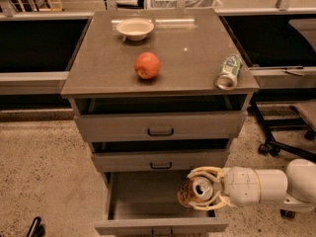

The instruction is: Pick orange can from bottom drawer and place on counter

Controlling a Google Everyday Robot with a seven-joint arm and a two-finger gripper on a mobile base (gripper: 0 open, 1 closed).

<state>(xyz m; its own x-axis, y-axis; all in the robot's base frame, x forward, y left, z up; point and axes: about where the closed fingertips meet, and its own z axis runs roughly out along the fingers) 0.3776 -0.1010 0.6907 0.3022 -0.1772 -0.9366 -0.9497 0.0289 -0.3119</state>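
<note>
The bottom drawer (143, 201) is pulled open below two shallower grey drawers. My gripper (201, 188) reaches in from the right on a white arm and is shut on the orange can (197, 189), which shows its silver top with pull tab and orange-brown side. The can is held over the right side of the open drawer, just under the middle drawer's front. The counter (182, 58) is the grey-brown cabinet top above.
On the counter are a red apple (147, 65), a white bowl (135, 28) at the back and a green-and-white can (228, 72) lying on its side at the right edge. A chair base with castors (276, 142) stands to the right. Speckled floor lies left.
</note>
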